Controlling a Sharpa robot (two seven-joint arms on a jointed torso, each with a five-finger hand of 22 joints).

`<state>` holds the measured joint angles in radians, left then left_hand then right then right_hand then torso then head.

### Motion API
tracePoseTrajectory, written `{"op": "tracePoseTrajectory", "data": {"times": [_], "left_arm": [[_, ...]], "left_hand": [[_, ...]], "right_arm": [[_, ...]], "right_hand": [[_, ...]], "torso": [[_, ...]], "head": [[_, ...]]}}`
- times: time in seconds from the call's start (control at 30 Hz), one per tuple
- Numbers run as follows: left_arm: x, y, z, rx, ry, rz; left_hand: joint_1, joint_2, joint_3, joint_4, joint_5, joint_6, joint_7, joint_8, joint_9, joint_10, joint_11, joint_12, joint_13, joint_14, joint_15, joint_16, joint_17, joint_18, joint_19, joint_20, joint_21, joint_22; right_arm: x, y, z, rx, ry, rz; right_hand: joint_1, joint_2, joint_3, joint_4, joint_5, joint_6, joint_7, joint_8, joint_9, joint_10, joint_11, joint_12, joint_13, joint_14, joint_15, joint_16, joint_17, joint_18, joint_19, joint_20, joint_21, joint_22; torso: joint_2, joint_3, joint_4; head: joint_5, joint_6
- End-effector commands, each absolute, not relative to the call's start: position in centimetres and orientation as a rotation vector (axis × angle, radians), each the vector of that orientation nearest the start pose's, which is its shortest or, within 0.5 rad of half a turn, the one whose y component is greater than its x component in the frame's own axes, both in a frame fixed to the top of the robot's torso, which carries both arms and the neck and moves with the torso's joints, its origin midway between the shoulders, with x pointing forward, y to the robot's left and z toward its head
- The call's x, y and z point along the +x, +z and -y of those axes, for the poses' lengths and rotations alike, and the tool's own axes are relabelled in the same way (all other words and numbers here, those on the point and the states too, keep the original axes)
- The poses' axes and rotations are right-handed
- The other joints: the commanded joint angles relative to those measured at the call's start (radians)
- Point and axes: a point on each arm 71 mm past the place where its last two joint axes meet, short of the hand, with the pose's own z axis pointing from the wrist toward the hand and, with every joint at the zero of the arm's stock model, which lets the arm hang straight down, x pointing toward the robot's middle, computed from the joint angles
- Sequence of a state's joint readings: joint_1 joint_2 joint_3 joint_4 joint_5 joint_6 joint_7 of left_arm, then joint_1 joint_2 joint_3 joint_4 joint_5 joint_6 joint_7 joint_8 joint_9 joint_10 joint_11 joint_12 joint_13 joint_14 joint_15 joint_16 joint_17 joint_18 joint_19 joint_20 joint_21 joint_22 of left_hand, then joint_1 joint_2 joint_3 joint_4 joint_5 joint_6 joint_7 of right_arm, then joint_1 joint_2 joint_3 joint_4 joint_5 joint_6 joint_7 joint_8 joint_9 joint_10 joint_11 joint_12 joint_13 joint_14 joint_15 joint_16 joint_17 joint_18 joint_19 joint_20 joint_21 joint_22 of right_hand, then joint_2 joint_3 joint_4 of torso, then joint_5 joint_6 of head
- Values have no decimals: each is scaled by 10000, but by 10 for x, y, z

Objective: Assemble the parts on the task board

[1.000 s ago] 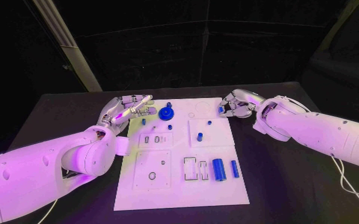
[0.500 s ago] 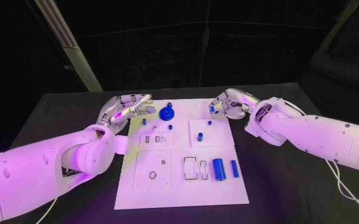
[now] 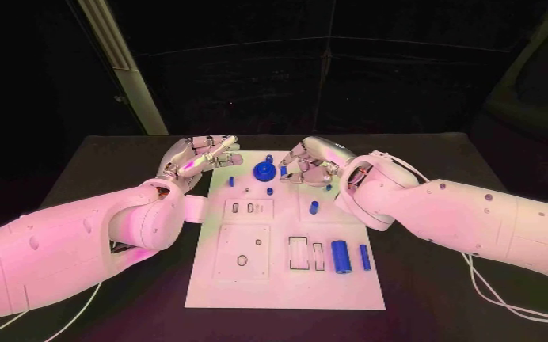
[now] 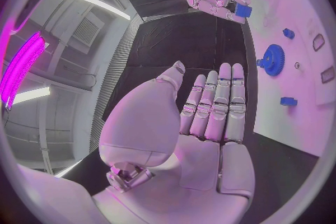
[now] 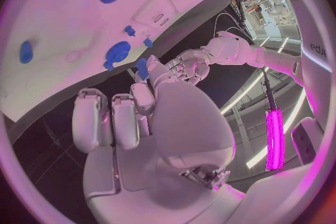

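My right hand (image 3: 310, 163) pinches a small blue peg (image 4: 242, 10) over the board's (image 3: 286, 279) far edge, beside the gear (image 3: 265, 170), presumably to seat it. My left hand (image 3: 196, 157) hovers spread and empty off the far left corner, clear of the work. One gear and two cylinders (image 3: 340, 256) near the right edge are countable.

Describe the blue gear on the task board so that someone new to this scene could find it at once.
Start from the white task board in the middle of the black table and go to its far end, between the left hand and the right hand. The blue gear stands there: a round toothed wheel with a raised hub, much wider than the small blue pegs beside it.
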<state>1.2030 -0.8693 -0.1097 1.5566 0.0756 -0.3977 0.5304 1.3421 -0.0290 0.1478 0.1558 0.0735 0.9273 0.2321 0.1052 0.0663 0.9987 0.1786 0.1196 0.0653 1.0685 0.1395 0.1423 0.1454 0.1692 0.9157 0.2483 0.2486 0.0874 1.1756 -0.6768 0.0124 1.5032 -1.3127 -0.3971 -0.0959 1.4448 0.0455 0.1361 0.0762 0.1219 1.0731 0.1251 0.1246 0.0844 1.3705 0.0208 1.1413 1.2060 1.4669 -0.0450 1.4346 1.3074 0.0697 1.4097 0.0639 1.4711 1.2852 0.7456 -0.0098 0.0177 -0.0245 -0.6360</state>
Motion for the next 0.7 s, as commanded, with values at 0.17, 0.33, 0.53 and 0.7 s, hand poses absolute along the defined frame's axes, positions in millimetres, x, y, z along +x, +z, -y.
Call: {"op": "tracePoseTrajectory", "data": {"times": [0.17, 0.33, 0.53, 0.7], "left_arm": [[483, -190, -227, -11543, -15044, -12846], [487, -187, -229, -11479, -14973, -12727], [488, -186, -230, -11445, -14970, -12687], [488, -185, -229, -11432, -15012, -12700]], "left_hand": [[43, 94, 0, -58, -50, -34, 28, -60, -6, 0, 44, -38, -6, -39, -8, -39, -5, 142, -42, 2, -54, -14], [43, 94, 0, -58, -50, -34, 28, -60, -6, 0, 44, -38, -6, -39, -8, -39, -5, 142, -42, 2, -54, -14], [43, 94, 0, -58, -50, -34, 28, -60, -6, 0, 44, -38, -6, -39, -8, -39, -5, 142, -42, 2, -54, -14], [48, 106, 7, -72, -50, -21, 20, -57, -3, 17, 37, -33, -4, -31, -11, -45, -2, 144, -38, 2, -58, -20]], "right_arm": [[483, -179, 90, -1312, 8029, -16198], [477, -192, 74, -1818, 7949, -16465], [470, -205, 61, -2192, 7908, -16760], [466, -212, 55, -2425, 7828, -16912]], "right_hand": [[-132, -5, 81, 20, -50, 408, -241, 112, 75, -74, -28, -92, -48, 568, -49, -65, 375, -74, -92, -10, -57, -62], [-168, -15, 92, 20, -59, 425, -247, 119, 77, -91, -32, -126, -72, 564, -52, -81, 355, -66, -113, -13, -72, -100], [-188, -26, 96, 18, -62, 430, -249, 121, 76, -93, -35, -128, -71, 564, -54, -83, 356, -66, -115, -15, -75, -103], [-205, -45, 98, 13, -63, 427, -250, 118, 74, -92, -36, -125, -67, 563, -57, -88, 350, -66, -115, -17, -77, -104]], "torso": [[-107, -67, 35], [-101, -68, 37], [-97, -47, 32], [-90, -43, 46]], "head": [[151, -162], [242, -242], [299, -288], [323, -331]]}}
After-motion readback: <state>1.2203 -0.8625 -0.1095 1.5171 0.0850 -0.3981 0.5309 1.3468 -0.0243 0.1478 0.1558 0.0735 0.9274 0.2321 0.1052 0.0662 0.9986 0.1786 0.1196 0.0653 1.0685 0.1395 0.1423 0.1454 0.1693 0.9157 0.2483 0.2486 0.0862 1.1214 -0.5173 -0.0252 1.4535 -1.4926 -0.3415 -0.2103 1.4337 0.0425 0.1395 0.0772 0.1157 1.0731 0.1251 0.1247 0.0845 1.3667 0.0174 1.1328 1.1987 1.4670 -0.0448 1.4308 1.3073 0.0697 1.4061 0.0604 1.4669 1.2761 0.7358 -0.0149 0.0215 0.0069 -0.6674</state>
